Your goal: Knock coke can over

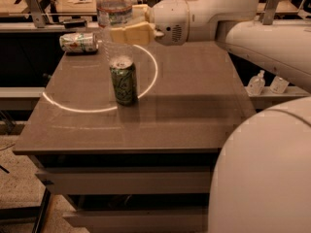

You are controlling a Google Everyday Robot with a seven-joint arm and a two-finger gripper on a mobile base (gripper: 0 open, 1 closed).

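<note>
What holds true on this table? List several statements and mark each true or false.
1. The green aluminium drink can stands upright on the grey-brown tabletop. True.
2. The clear plastic bottle lies on its side. False: it stands upright near the table's back edge.
3. The pale silver can at the back left corner lies on its side. True.
4. The robot's tool rests on the green aluminium drink can. False: it is up by the clear plastic bottle, above and behind that can.
5. The two cans touch. False: they are well apart.
</note>
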